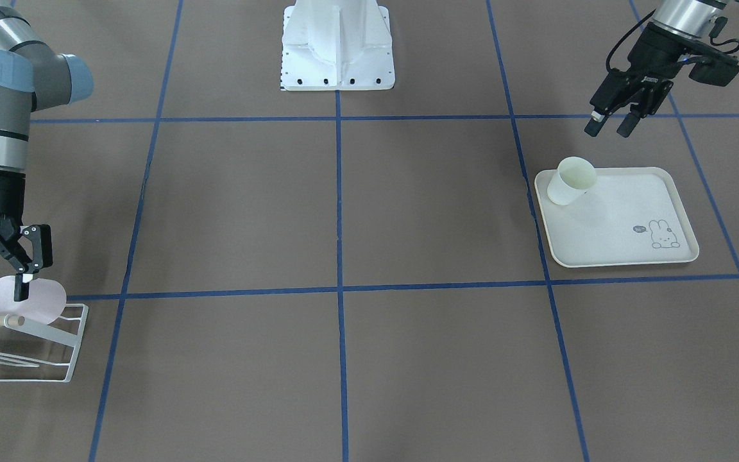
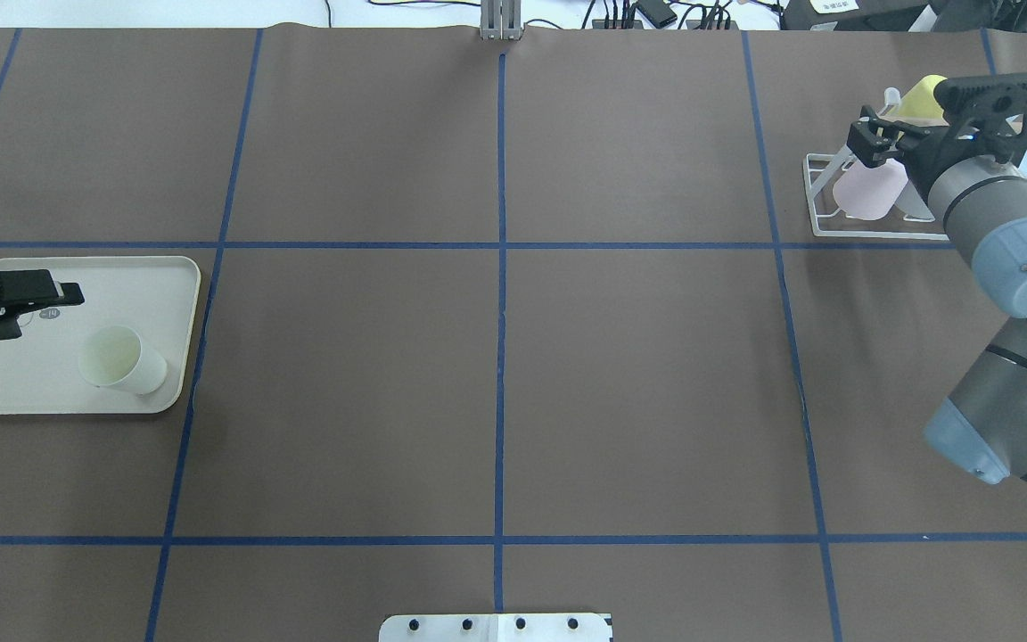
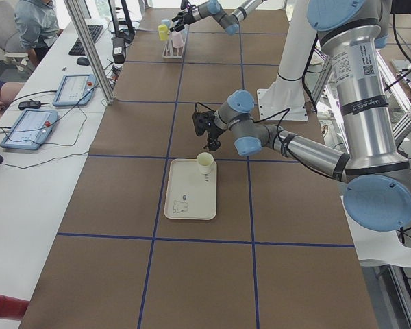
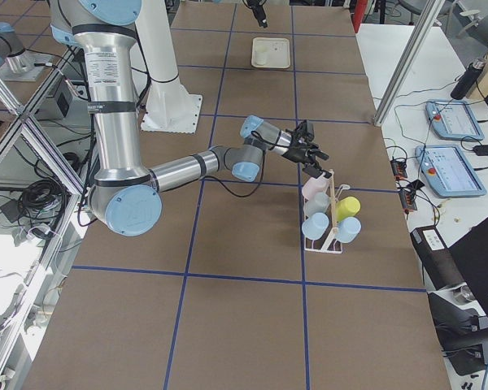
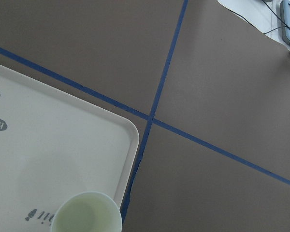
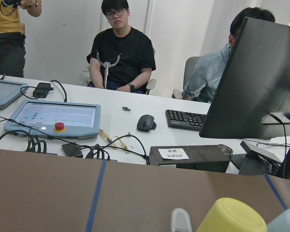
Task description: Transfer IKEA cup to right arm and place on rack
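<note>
Bright, even light from overhead falls on the cream tray (image 1: 620, 250). The pale cup (image 1: 571, 181) on it throws only a faint, soft-edged shadow across the tray's floor. The brown table cover (image 1: 408, 212) around the tray is matt, without glare. Far from the tray, the yellow cup (image 6: 232, 215) at the right wrist view's lower edge is blurred

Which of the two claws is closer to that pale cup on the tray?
Left. The left gripper hangs just off the tray near the pale cup; the right gripper is across the table at the rack, by a pink cup.
</note>
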